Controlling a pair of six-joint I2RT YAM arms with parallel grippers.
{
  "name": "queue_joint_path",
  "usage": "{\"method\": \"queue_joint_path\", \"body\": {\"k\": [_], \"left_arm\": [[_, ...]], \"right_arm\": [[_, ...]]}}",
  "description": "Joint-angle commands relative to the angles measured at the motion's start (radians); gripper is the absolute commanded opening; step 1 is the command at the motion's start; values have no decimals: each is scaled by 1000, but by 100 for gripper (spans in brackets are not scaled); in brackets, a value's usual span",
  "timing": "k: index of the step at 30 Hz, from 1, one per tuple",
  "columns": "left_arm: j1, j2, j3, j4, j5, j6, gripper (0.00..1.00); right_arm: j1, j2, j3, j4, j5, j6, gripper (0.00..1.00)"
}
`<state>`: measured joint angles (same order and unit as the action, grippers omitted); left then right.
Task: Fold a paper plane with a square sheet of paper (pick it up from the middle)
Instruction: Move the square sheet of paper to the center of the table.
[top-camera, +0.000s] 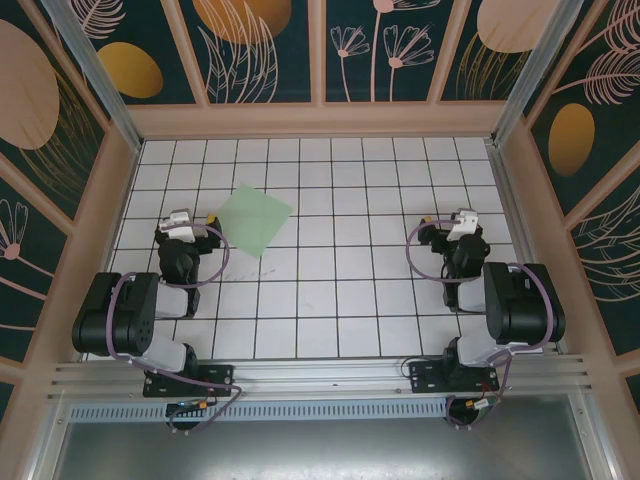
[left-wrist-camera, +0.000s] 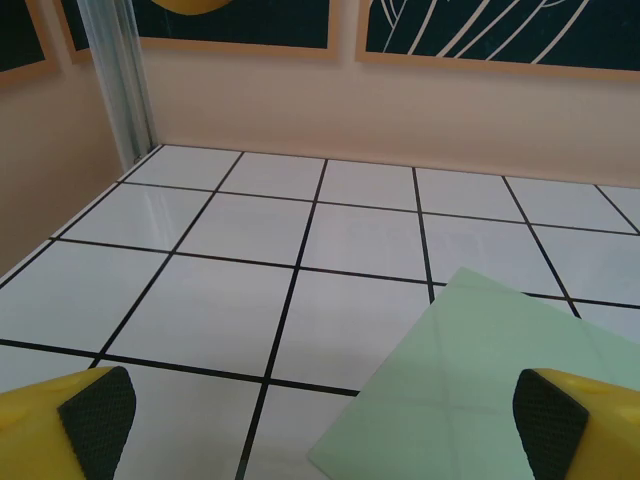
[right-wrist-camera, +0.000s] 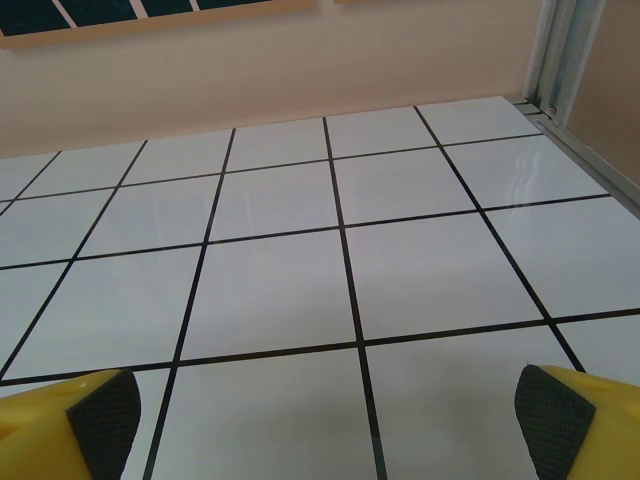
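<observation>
Holds nothing: left hand (top-camera: 190, 221) and right hand (top-camera: 457, 222) both spread wide, empty. Finds the square sheet of paper (top-camera: 255, 222) flat on the bench (top-camera: 340, 290), just ahead and right of the left hand, well left of the right hand. Probably risks skidding or crumpling the thin sheet when pinching its middle, skewing later folds.

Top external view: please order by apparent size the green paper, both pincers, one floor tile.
1. Square sheet of paper.
2. Left pincer and right pincer, alike.
3. One tile, unsure: pincers stand nearer the camera.
</observation>
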<state>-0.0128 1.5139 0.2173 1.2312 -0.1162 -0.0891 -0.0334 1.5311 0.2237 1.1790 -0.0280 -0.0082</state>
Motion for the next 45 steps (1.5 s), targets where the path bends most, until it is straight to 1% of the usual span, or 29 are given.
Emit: {"method": "queue_joint_path", "body": {"k": [1,25,27,30,32,34,36,37,39,40,42,44,45], "left_arm": [[7,7,16,50,-8,14,99],[7,-1,16,46,-14,13,99],[7,-53,46,-46,-43,2,99],[7,-166,132,-277,-103,-27,98],[7,-220,183,-390,-132,-74,99],[7,-253,237,-499,-125,-127,99],[7,-269,322,-657,-155,-257,99],[7,-270,362,-736,-146,-310,99],[7,-256,441,-864,-55,-351,99],[6,-243,468,-905,-30,-376,99],[7,-204,521,-976,2,-452,99],[7,-160,553,-1008,54,-514,99],[7,-135,568,-1012,102,-545,99]], "right_arm": [[-7,9,18,53,-18,19,99],[-8,6,13,63,-16,19,99],[2,-51,30,-7,24,25,99],[23,-168,114,-241,90,28,99],[34,-230,170,-384,130,59,99],[46,-281,219,-496,158,117,99],[63,-321,289,-643,160,201,99],[70,-331,326,-718,149,233,99],[98,-332,407,-851,131,275,99],[110,-328,432,-894,120,286,99],[138,-306,487,-966,76,313,99],[155,-277,525,-1013,49,376,99],[158,-260,539,-1026,-14,405,99]]}}
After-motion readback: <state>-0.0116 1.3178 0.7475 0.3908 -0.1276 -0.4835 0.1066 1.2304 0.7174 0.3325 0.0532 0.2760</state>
